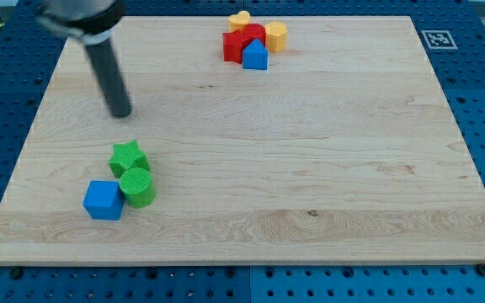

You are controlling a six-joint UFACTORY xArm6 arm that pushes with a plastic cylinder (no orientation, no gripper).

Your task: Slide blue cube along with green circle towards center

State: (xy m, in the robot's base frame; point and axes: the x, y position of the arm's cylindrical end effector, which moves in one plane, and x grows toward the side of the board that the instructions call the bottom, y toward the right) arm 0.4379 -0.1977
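The blue cube [103,200] lies at the board's lower left, touching the green circle [137,187] on its right. A green star [128,157] sits just above the circle, touching it. My tip [121,112] is at the end of the dark rod, above the green star toward the view's top, apart from all three blocks.
A cluster at the view's top holds a red block [241,42], a blue pentagon-like block [255,55], a yellow heart [241,18] and a yellow-orange block [275,36]. The wooden board [310,168] sits on a blue pegboard with a marker [438,39] at top right.
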